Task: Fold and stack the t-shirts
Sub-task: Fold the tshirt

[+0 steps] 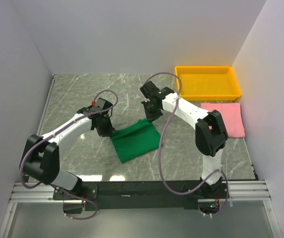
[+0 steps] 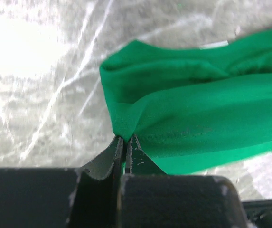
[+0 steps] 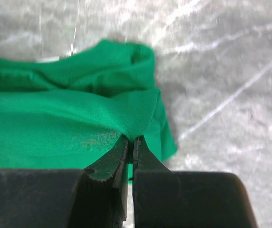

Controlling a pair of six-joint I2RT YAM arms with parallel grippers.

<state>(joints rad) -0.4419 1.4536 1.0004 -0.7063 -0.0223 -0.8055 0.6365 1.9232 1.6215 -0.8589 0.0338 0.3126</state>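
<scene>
The dark green t-shirt (image 1: 136, 140) lies partly folded in the middle of the table. My left gripper (image 1: 105, 130) is shut on its left far corner; the left wrist view shows the green cloth (image 2: 197, 118) pinched at my closed gripper (image 2: 125, 138). My right gripper (image 1: 150, 116) is shut on its right far corner; the right wrist view shows the cloth (image 3: 69, 114) pinched at my closed gripper (image 3: 131, 140). Both corners are lifted a little off the table. The light pink t-shirt (image 1: 225, 118) lies folded flat at the right, apart from both grippers.
A yellow plastic tray (image 1: 207, 82) stands at the back right, just behind the pink shirt. White walls close in the table on the left, back and right. The marble tabletop (image 1: 82, 94) is bare at the back left.
</scene>
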